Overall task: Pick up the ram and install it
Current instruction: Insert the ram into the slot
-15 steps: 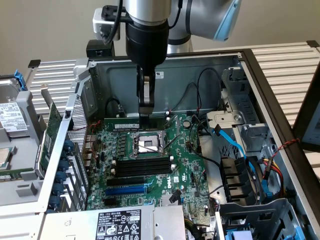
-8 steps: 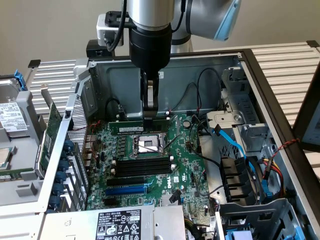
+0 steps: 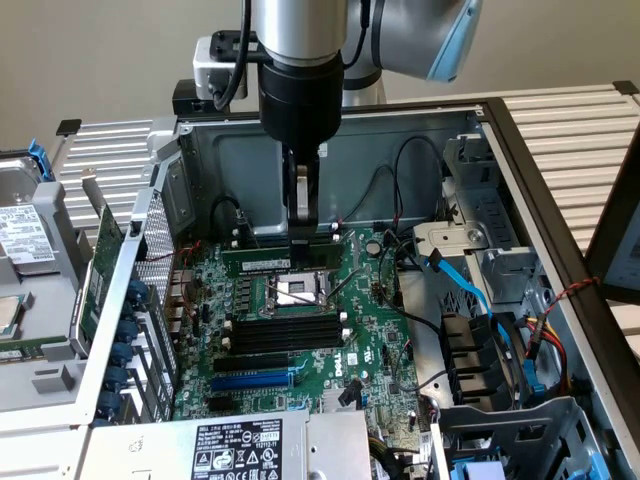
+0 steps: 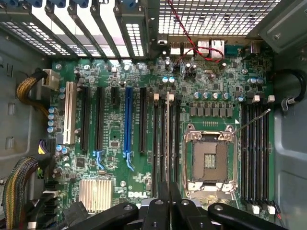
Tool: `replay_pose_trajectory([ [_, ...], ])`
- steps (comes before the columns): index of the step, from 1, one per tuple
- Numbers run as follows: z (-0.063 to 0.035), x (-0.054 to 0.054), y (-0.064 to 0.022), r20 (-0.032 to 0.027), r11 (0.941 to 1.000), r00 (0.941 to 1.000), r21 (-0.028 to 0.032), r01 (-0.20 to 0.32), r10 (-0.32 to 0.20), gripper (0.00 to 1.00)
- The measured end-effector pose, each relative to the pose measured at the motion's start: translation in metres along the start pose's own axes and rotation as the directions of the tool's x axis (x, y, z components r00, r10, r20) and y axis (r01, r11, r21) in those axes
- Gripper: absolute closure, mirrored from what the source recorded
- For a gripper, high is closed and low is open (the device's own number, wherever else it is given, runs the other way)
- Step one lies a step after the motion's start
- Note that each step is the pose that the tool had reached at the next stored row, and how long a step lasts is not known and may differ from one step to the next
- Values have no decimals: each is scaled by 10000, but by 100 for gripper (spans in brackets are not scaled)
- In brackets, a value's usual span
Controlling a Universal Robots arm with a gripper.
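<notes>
The ram (image 3: 270, 259) is a long thin green stick with a white label. It lies level, parallel to the black memory slots (image 3: 275, 332), and appears just behind the CPU socket (image 3: 298, 290). My gripper (image 3: 300, 232) reaches straight down into the open computer case and is shut on the ram's top edge near its middle. I cannot tell whether the ram's lower edge touches the motherboard (image 3: 375, 345). In the wrist view my gripper (image 4: 169, 199) has its fingers pressed close together above the board, in line with one bank of memory slots (image 4: 165, 139). A second bank of slots (image 4: 254, 158) lies beyond the socket (image 4: 209, 160).
A green expansion card (image 3: 100, 270) stands by the case's wall at the exterior view's left, beside a hard drive (image 3: 25, 235). Blue and black cables (image 3: 470, 290) crowd the exterior view's right. A labelled power supply (image 3: 235, 450) sits in front. A blue slot (image 4: 128, 120) and a heatsink (image 4: 95, 194) are on the board.
</notes>
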State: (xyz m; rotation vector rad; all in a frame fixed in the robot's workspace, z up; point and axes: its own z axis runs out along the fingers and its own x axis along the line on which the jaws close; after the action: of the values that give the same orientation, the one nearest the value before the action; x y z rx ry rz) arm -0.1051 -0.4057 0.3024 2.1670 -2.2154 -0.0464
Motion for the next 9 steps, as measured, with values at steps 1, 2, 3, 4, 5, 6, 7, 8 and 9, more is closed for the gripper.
replay_pose_trajectory([
  [1, 1, 0, 1, -6, 10000, 10000, 10, 0, 0, 87],
  [2, 3, 0, 0, -8, 10000, 10000, 11, 0, 0, 87],
  [3, 11, 0, 2, -14, 10000, 10000, 14, 1, -1, 87],
  [4, 23, 0, 15, -25, 10000, 10000, 20, -2, 2, 87],
  [5, 34, 0, 30, -39, 10000, 10000, 31, -2, 2, 87],
  [6, 45, 1, 45, -49, 10000, 10000, 41, -3, 3, 87],
  [7, 56, 1, 57, -62, 10000, 10000, 48, -4, 4, 87],
  [8, 68, 1, 57, -79, 10000, 10000, 52, -4, 5, 87],
  [9, 79, 1, 57, -81, 10000, 10000, 75, -4, 5, 87],
])
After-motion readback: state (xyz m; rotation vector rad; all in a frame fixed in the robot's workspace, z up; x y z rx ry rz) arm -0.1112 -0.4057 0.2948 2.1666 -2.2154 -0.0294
